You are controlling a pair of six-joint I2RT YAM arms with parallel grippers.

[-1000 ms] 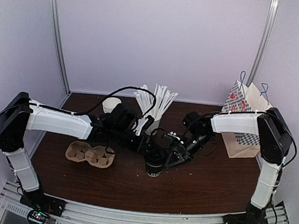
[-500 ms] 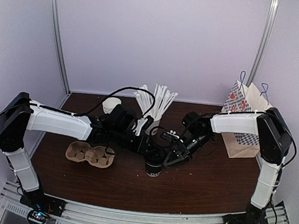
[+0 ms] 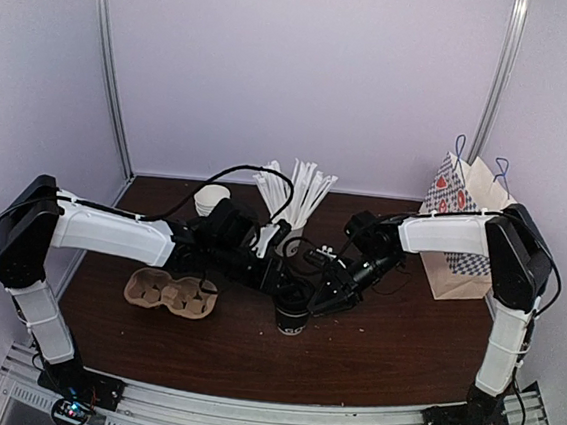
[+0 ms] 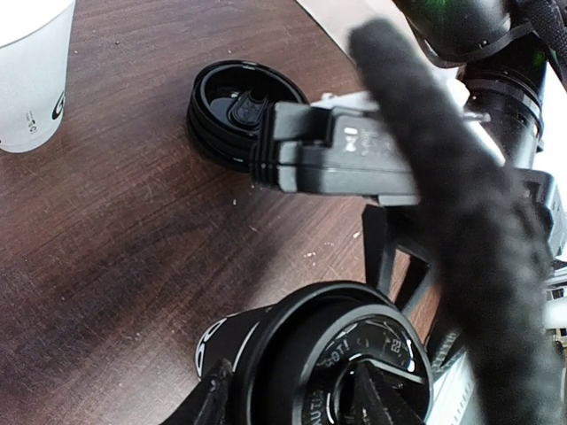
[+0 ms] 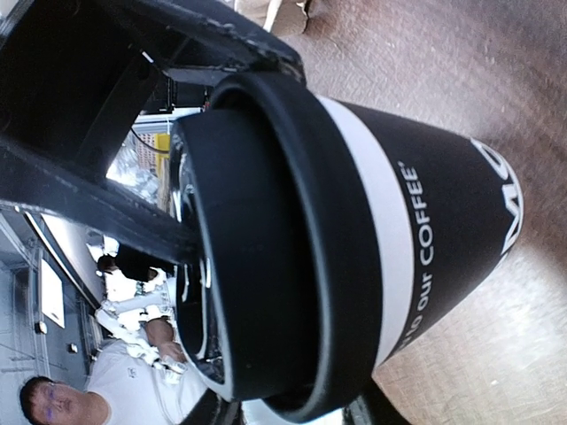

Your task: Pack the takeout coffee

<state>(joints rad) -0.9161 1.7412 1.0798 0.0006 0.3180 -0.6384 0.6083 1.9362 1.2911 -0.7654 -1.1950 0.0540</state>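
A: Tools first. Where are we?
B: Left tool (image 3: 283, 283) and right tool (image 3: 317, 298) crowd one spot, mid-bench. Right one's jaws sit either side of the lid, partly spread; we can't tell if they bite. Left: the lid sits right under its cam, but grip or no grip, we can't tell.
A: And the thing itself?
B: The takeout coffee (image 3: 294, 316), a small black paper cup w/ white lettering and black plastic lid, stands upright on the dark brown wooden bench (image 3: 380, 357), between both tools, touching or nearly.
A: Progress?
B: Lid's on, so early-to-mid, we'd say. Nothing packed yet: the checked white paper bag (image 3: 461, 245) stands well apart at right rear, and the brown pulp cup carrier (image 3: 170, 292) near the left holds no cup. Lift & load are left to do.
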